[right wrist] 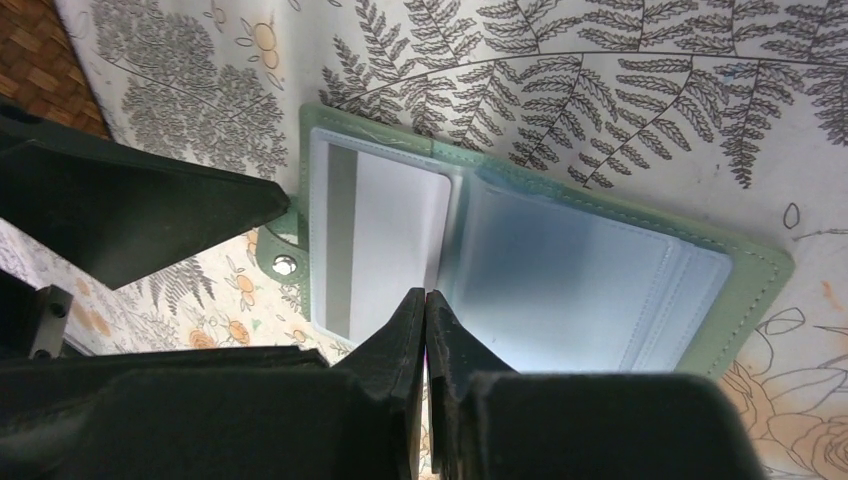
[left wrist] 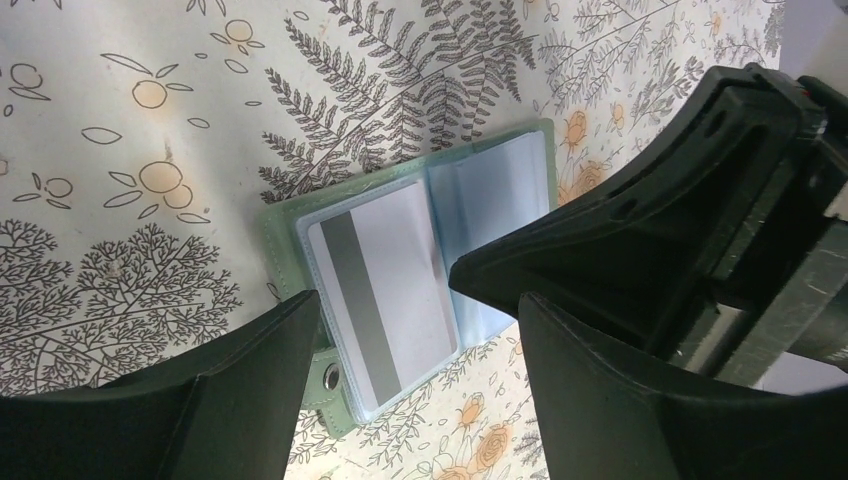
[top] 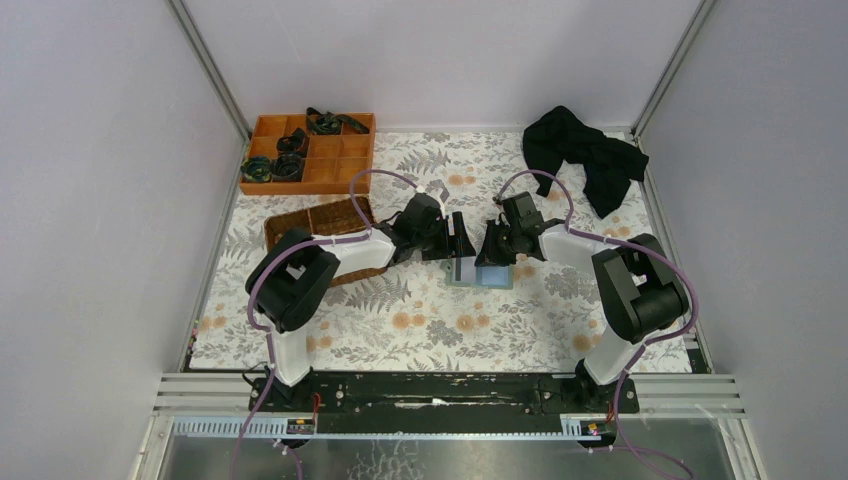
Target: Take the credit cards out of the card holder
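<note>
The card holder [top: 480, 273] lies open on the floral table between both arms, grey-green outside [left wrist: 285, 225], light blue inside [right wrist: 600, 280]. A whitish credit card [left wrist: 385, 280] with a grey stripe sits in its left clear pocket, also seen in the right wrist view [right wrist: 390, 230]. Other cards are not visible. My left gripper [left wrist: 418, 300] is open and empty, its fingers straddling the holder's left half near the snap tab [left wrist: 328, 378]. My right gripper [right wrist: 427, 295] is shut, its tips at the holder's middle fold beside the card; it also shows in the left wrist view [left wrist: 640, 240].
An orange divided tray [top: 310, 150] with dark items stands at the back left. A brown wicker basket [top: 320, 225] sits beside the left arm. A black cloth [top: 585, 150] lies at the back right. Walls enclose the table.
</note>
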